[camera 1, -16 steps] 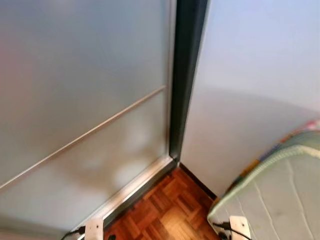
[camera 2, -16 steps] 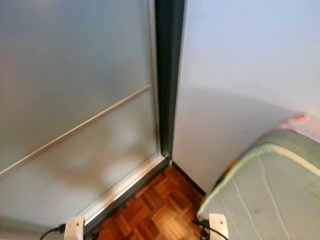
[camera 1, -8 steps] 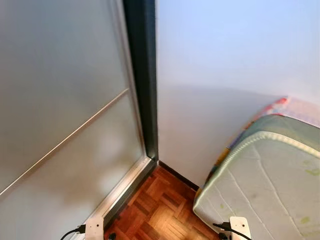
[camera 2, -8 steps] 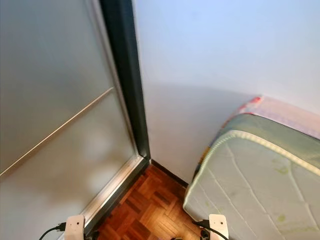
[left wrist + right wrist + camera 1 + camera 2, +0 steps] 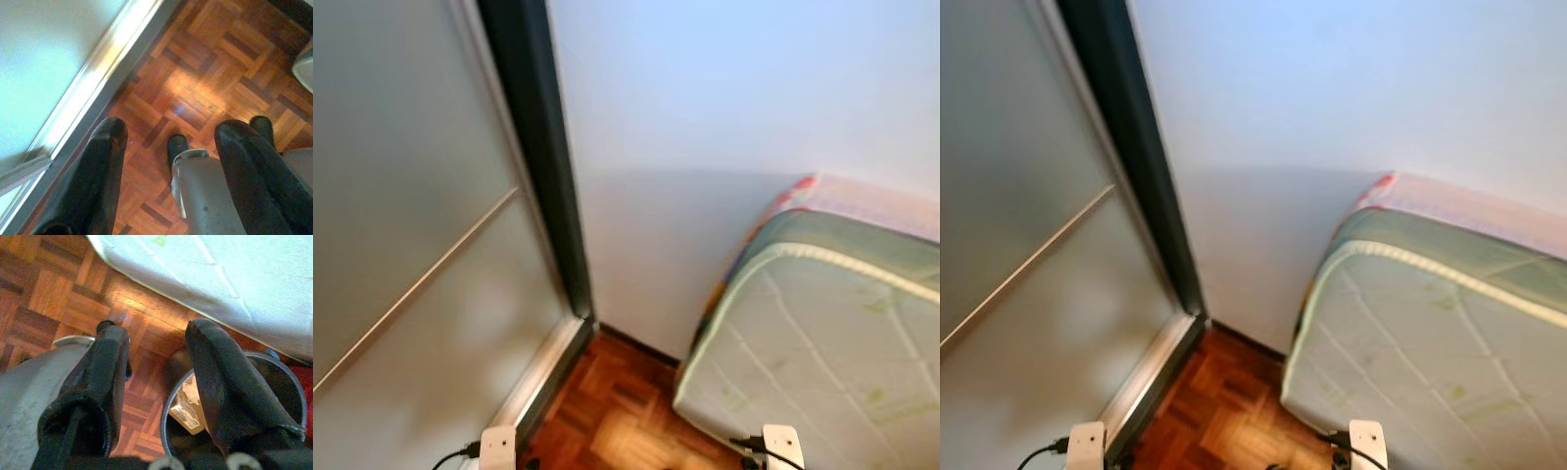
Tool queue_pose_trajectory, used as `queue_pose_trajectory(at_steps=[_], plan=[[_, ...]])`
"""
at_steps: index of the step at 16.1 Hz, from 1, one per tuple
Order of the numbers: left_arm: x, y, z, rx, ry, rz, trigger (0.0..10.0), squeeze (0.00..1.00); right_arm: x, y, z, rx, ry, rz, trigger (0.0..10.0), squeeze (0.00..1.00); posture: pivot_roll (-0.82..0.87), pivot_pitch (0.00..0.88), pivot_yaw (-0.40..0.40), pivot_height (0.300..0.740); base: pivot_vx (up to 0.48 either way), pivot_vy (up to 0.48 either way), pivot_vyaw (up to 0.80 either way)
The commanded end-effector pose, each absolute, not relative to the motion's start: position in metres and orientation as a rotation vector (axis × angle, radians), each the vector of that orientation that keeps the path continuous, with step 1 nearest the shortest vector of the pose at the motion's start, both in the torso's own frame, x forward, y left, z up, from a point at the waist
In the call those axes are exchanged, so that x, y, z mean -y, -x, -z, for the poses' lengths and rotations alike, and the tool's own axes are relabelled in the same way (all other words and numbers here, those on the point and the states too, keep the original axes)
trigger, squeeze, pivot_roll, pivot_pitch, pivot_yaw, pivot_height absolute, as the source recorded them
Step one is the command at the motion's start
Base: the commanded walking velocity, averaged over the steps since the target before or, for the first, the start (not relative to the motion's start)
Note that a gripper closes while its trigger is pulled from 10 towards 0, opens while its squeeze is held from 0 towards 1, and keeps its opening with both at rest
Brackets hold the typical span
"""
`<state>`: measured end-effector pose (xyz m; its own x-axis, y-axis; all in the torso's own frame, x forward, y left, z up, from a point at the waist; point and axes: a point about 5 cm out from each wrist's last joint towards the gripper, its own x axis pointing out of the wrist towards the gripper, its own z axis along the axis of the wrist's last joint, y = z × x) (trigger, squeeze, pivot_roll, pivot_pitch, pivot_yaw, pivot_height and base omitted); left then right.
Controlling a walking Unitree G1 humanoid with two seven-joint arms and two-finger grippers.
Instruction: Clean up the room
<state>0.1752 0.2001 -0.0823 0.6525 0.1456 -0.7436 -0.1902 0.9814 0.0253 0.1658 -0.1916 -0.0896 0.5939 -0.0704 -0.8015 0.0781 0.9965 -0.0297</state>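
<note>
Panning rightward since earlier: more mattress (image 5: 822, 343) visible. Bin (image 5: 283, 377) holds cardboard scrap (image 5: 186, 406). Left gripper (image 5: 168, 147), right gripper (image 5: 156, 345): fingers apart, empty.

1. A sliding door panel (image 5: 401, 245) stands at ten o'clock, and its upright frame post (image 5: 536, 166) meets the wall (image 5: 724, 108) at twelve o'clock.
2. The door's floor track (image 5: 540, 367) runs from the corner toward seven o'clock.
3. A mattress (image 5: 822, 362) lies at three o'clock, its head end against the wall.
4. The parquet floor (image 5: 617, 416) lies between track and mattress, at six o'clock.
5. In the right wrist view, a bin (image 5: 288, 382) stands on the floor just beside the mattress edge, with a carton (image 5: 186, 409) inside it.
</note>
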Motion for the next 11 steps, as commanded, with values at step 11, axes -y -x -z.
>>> queue_pose_trajectory(at_steps=[11], plan=[[-0.1949, -0.1869, 0.0807, -0.931, -0.082, 0.006, 10.0, 0.0, 0.1975, -0.1852, 0.0816, -0.917, -0.238, 0.175, 10.0, 0.0, -0.2, 0.0, 0.065, 0.74, 0.0, 0.0, -0.77]])
